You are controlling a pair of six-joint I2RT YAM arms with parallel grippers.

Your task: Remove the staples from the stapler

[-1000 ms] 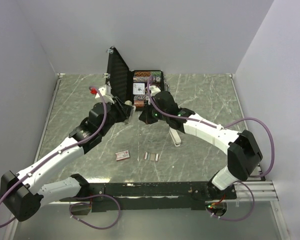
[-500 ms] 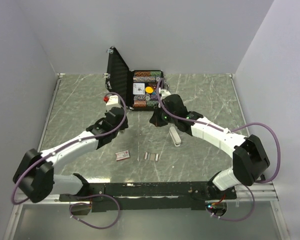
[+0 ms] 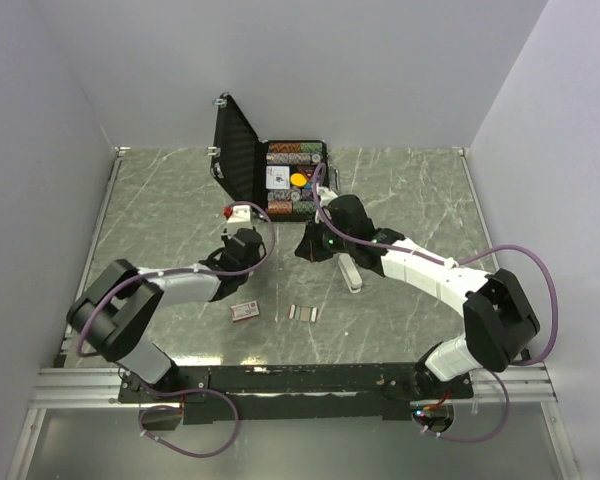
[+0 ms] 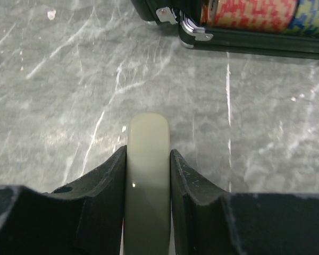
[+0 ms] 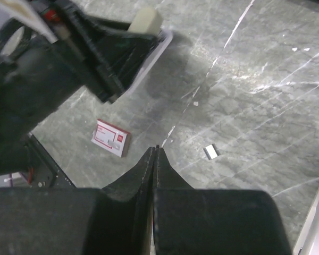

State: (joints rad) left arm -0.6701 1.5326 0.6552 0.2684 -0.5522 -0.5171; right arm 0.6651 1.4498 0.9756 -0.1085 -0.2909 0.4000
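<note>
My left gripper (image 3: 246, 243) (image 4: 148, 159) is shut on the stapler (image 4: 148, 175), a cream bar that sticks out past the fingertips just above the table. In the right wrist view the same stapler (image 5: 147, 20) shows a white plate under its cream top. Short silvery staples (image 3: 302, 313) (image 5: 210, 152) lie loose on the table, nearer the front than both grippers. My right gripper (image 3: 306, 250) (image 5: 157, 147) hovers right of the left one, shut with nothing visibly between its fingers.
An open black case (image 3: 280, 175) (image 4: 244, 37) with coloured chips stands at the back. A small red-and-white box (image 3: 245, 311) (image 5: 111, 138) lies left of the staples. A white bar (image 3: 350, 272) lies under the right forearm.
My left arm has folded back and drawn its gripper, still shut on the stapler, away from the case towards the front. The right gripper has shifted only slightly.
</note>
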